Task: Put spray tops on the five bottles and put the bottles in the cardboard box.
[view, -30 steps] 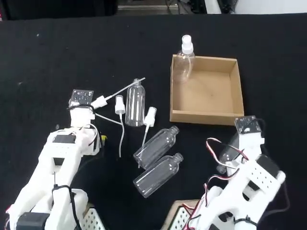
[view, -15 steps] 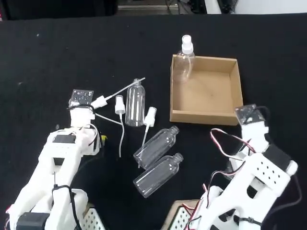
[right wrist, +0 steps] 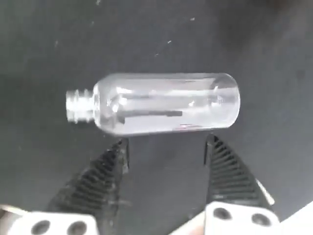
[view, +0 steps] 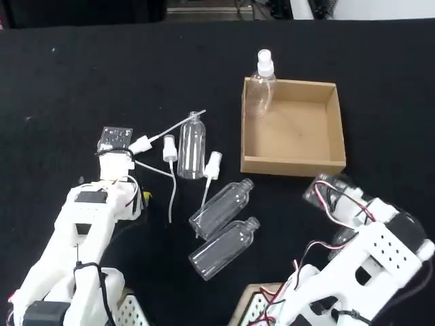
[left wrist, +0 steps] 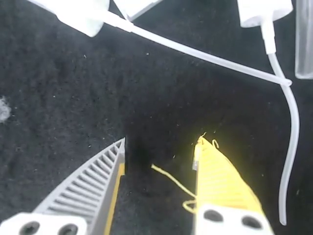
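1. Left gripper [left wrist: 159,144]: jaws parted moderately, holding nothing. It hangs low over the black table [view: 68,68], near the loose spray tops [view: 143,144], whose thin tubes trail across the cloth.

2. Centre: I count four loose tops. One uncapped bottle [view: 192,144] lies among them. Two more bottles [view: 221,207] lie side by side nearer the arms, also uncapped.

3. Cardboard box [view: 292,166]: one capped bottle [view: 260,85] stands in its far left corner. I judge one of five done.

4. Right gripper [right wrist: 166,144]: jaws about half open, nothing gripped. It sits in front of the box. A bare bottle [right wrist: 161,104] lies on its side just beyond the fingertips, neck pointing off to one side.

5. Step in hand, in my judgement: picking up this bare bottle. The next move calls for advancing until the jaws straddle the body, then closing at mid-length. The bottle is round and may roll. The left gripper must then fetch a top.
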`<state>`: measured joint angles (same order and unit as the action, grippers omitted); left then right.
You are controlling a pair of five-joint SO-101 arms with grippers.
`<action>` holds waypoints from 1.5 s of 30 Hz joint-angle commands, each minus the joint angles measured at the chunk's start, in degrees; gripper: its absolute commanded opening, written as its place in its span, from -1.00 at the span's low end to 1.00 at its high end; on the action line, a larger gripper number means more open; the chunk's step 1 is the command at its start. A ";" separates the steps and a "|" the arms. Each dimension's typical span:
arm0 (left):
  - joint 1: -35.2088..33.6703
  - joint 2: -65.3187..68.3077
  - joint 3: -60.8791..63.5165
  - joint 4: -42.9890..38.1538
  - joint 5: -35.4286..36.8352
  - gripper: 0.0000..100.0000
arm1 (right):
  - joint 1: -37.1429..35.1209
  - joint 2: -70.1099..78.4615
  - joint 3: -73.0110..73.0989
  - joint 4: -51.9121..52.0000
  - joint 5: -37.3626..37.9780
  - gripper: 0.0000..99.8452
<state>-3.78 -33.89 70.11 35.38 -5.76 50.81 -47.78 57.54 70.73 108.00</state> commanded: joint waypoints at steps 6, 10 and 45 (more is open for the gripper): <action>0.31 -0.18 -0.40 -0.62 0.44 -0.56 | 6.24 -1.89 -2.86 -1.32 33.49 -0.56; 0.22 -0.18 -0.40 -0.62 0.44 -0.56 | 4.48 -1.89 -1.89 -1.32 34.81 -0.56; 0.40 -0.18 -0.31 -0.53 0.44 -0.56 | 1.93 -1.98 17.01 -22.33 16.00 -0.94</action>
<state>-3.78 -33.89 70.11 35.38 -5.76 52.40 -49.45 75.03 48.92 129.63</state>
